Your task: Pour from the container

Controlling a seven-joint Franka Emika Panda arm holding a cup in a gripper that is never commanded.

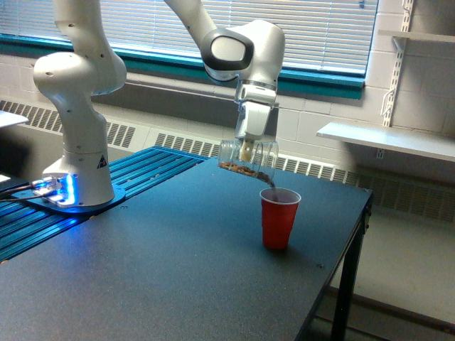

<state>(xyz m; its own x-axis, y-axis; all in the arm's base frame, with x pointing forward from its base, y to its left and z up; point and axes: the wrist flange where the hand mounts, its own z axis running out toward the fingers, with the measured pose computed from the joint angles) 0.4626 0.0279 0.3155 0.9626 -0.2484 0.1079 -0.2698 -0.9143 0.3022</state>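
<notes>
My gripper (247, 150) is shut on the container (247, 160), a clear plastic cup lying almost on its side in the air, mouth toward the exterior view's right. Brown granular bits lie along its lower wall. A thin trickle of them falls from its lip into the red cup (279, 219), which stands upright on the dark table (163, 277) just below and to the right of the container's mouth. The container does not touch the red cup.
The arm's white base (77, 170) stands at the left on a blue ribbed platform (142, 174). The table's far edge runs close behind the red cup. A white wall shelf (387, 138) hangs at the right, beyond the table.
</notes>
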